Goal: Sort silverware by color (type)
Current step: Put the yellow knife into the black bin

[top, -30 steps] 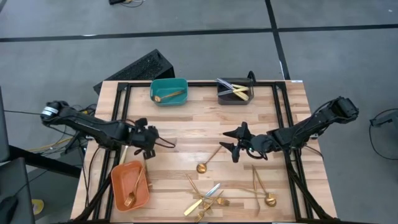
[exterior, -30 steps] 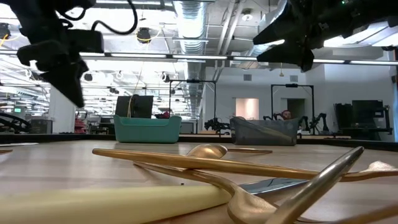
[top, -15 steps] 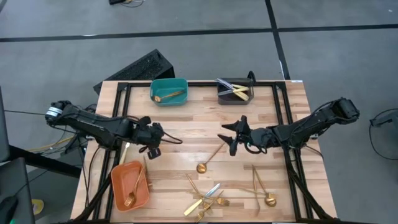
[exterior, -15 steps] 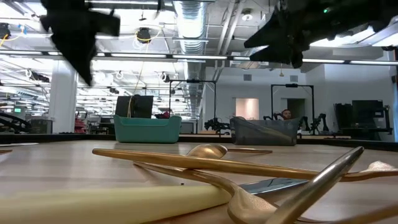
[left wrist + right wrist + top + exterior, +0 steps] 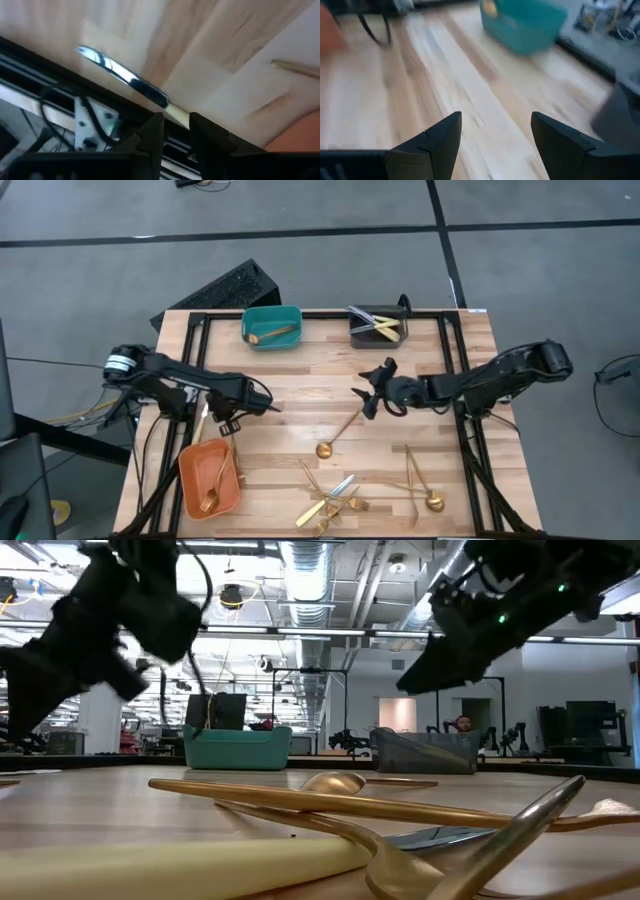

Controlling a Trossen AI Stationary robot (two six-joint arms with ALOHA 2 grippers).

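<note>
the table (image 5: pixel 300 395) carries 3 bins. since 1 second ago the left gripper (image 5: pixel 262 402) has swung toward 9 o'clock; its fingers (image 5: pixel 150 132) stand slightly apart, a knife (image 5: pixel 122 75) lying beyond them. the right gripper (image 5: pixel 368 390) has moved toward 12 o'clock, fingers (image 5: pixel 437 137) wide open, empty. loose silverware (image 5: pixel 335 498) stays at 6 o'clock.
</note>
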